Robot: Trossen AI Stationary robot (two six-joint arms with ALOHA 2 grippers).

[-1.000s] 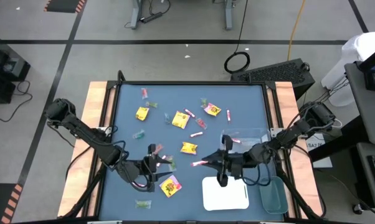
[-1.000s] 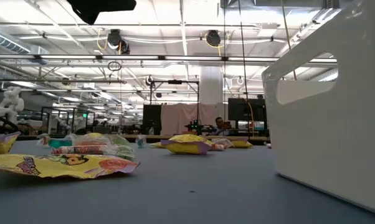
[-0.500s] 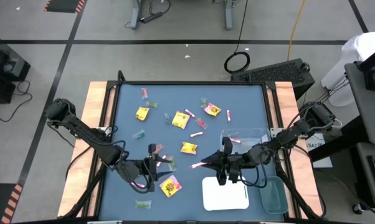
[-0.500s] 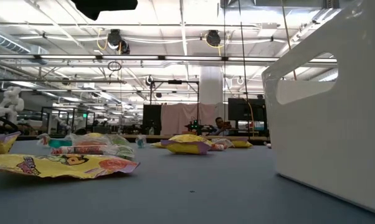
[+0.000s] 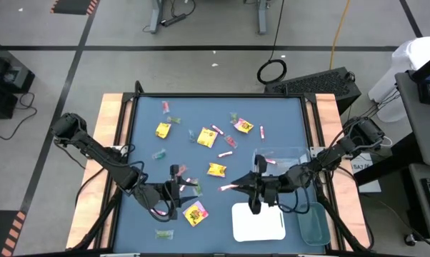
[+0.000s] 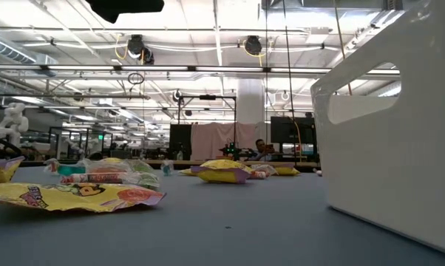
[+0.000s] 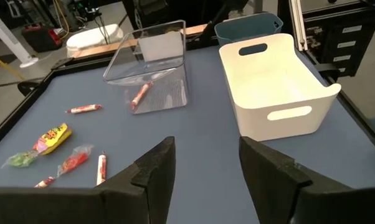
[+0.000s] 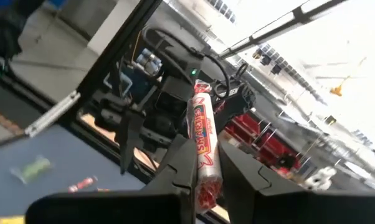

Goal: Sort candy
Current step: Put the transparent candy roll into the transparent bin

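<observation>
right gripper [image 5: 233,187] sits over the blue surface [image 5: 193,118] near its front middle, fingers [image 8: 175,168] pinching a thin pink-red wrapped candy stick [image 8: 203,146]; the stick juts out past the fingertips, lifted clear of the surface, just left of the clear plastic tray [image 5: 283,158] and behind the white rectangular bin with handle cutouts [image 5: 258,223]; left gripper [image 5: 178,187] hovers well above the front-left part of the surface, dark fingers [image 7: 153,171] spread apart with nothing between them; a yellow square candy packet with pink marks [image 5: 195,213] lies just in front of it; more yellow packets are scattered mid-surface [image 5: 216,169], [image 5: 206,137], [image 5: 163,129], [image 5: 243,126]; loose pink-red sticks lie among them [image 5: 227,153], [image 5: 217,130], [image 5: 262,131]; small green wrapped pieces sit near the front-left edge [image 5: 163,233] and left side [image 5: 158,153]; one pink-red stick rests inside the clear tray [image 7: 139,94]; a teal-tinted tray [image 5: 313,225] sits at the front-right corner, just beside the white bin; low view shows a yellow packet flat on the surface [image 6: 75,196] and the white bin wall [image 6: 400,140] close on the right.
</observation>
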